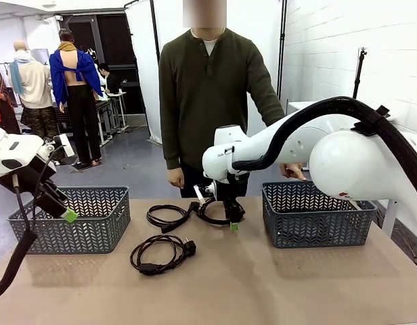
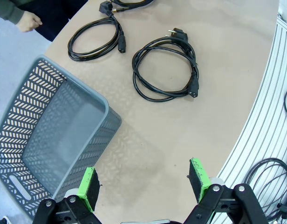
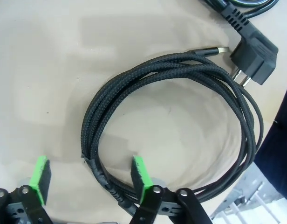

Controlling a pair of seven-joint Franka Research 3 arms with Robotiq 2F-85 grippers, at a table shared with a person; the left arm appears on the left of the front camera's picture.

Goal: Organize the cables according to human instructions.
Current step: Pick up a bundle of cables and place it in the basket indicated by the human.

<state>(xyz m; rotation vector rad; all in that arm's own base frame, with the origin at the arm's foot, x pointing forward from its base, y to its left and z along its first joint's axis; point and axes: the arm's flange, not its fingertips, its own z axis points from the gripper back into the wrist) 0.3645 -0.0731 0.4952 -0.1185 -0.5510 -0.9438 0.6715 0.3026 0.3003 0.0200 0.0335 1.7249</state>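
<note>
Three black cables lie on the tan table. The nearest coil sits left of centre, also seen from the left wrist. A second coil lies behind it. The third, a braided coil, lies at the far middle. My right gripper is down on it; in the right wrist view the jaws stand apart and straddle the braided bundle without pressing it. My left gripper hangs open and empty beside the left basket.
A grey basket stands at the table's left, another at the right. A person stands at the far edge, hands low by the table. A black angled plug lies just left of the braided coil.
</note>
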